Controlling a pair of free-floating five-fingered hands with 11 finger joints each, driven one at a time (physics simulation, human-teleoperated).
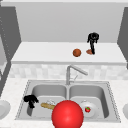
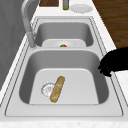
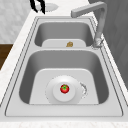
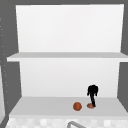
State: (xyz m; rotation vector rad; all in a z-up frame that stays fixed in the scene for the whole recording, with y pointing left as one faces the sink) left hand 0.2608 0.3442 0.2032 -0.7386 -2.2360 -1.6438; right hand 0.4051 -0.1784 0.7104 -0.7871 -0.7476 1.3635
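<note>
- The left hand [image 1: 30,100] is hovering over the left edge of the left basin [image 1: 37,91], fingers curled downward and holding nothing.
- Just right of that hand, a baguette [image 1: 48,106] is lying on the basin floor, one end resting over the drain [image 2: 47,89].
- Farther right, a red ball [image 1: 67,114] is hovering in front of the sink.
- The faucet [image 1: 71,72] is standing behind the divider, spout angling right.
- In the right basin, a plate [image 3: 64,89] is carrying a tomato [image 3: 64,88].
- Up on the shelf [image 1: 45,52], an orange ball [image 1: 77,52] is sitting just left of the right hand [image 1: 92,40].
- The right hand is pointing straight fingers down onto a small brown piece [image 1: 89,51], touching it without clasping it.
</note>
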